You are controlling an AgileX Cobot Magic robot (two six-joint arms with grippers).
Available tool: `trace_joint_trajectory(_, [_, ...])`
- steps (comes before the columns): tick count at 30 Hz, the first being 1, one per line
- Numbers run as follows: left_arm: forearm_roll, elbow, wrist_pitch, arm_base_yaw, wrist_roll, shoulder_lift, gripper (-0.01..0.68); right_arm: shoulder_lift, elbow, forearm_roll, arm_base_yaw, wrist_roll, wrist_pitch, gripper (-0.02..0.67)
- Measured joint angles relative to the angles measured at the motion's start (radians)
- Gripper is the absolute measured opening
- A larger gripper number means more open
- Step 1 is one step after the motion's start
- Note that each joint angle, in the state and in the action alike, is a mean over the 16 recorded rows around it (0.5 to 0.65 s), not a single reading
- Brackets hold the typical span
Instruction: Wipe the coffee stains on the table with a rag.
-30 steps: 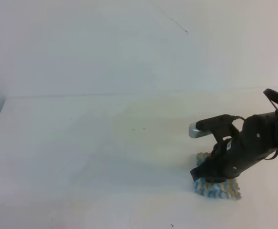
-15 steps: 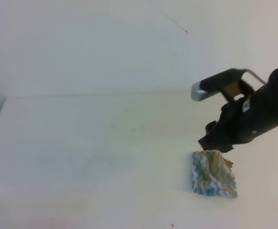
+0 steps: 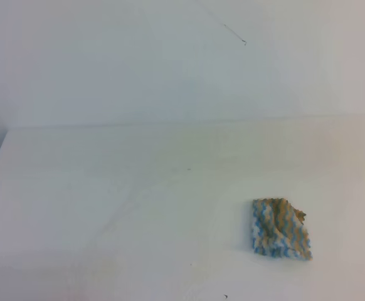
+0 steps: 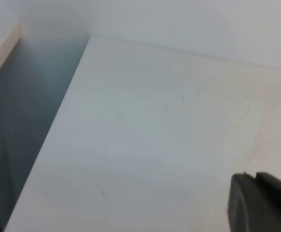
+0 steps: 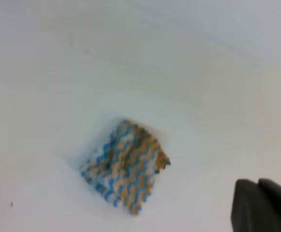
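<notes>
The rag (image 3: 281, 229), a small cloth with blue, white and tan zigzags, lies loose and slightly rumpled on the white table (image 3: 107, 175) at the front right. From the right wrist view the rag (image 5: 126, 166) is below and to the left of my right gripper (image 5: 256, 182), well apart from it. That gripper is shut and holds nothing. My left gripper (image 4: 253, 176) shows only as a dark tip with its fingers together, over bare table. Both arms are outside the exterior high view. The coffee stains are out of view; only faint smear lines (image 3: 132, 200) show.
The table's left edge (image 4: 58, 130) drops off to a darker gap beside it. A pale wall (image 3: 170, 63) rises behind the straight far edge. A few tiny dark specks (image 3: 226, 296) dot the surface near the front.
My right arm lifted off the rag, let it go, and pulled back to the right out of the exterior high view. The rag stays on the table, slightly rumpled.
</notes>
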Motion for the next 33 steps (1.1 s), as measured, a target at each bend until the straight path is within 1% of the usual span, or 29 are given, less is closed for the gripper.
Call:
trace_joint_trajectory(8, [0.000,0.000,0.000,0.000,-0.001,0.000,-0.001,-0.348,0.391,0.000,0.000,0.086,-0.278,0.001])
trace_joint_trajectory(11, [0.000,0.000,0.000,0.000,-0.002,0.000,-0.001,-0.464,0.503,0.017,0.000,0.109,-0.375,0.001])
trace_joint_trajectory(14, [0.000,0.000,0.000,0.000,-0.002,0.000,-0.001,-0.553,0.577,0.029,0.000,0.124,-0.440,0.001])
trace_joint_trajectory(19, [0.000,0.000,0.000,0.000,-0.003,0.000,-0.001,-0.639,0.626,0.035,0.000,0.144,-0.483,0.000])
trace_joint_trajectory(30, [0.000,0.000,0.000,0.000,-0.002,0.000,-0.001,-0.669,0.633,0.037,-0.001,0.142,-0.453,-0.001])
trace_joint_trajectory(33, [0.000,0.000,0.000,0.000,-0.002,0.000,-0.001,-0.689,0.637,0.038,-0.016,0.142,-0.439,-0.001])
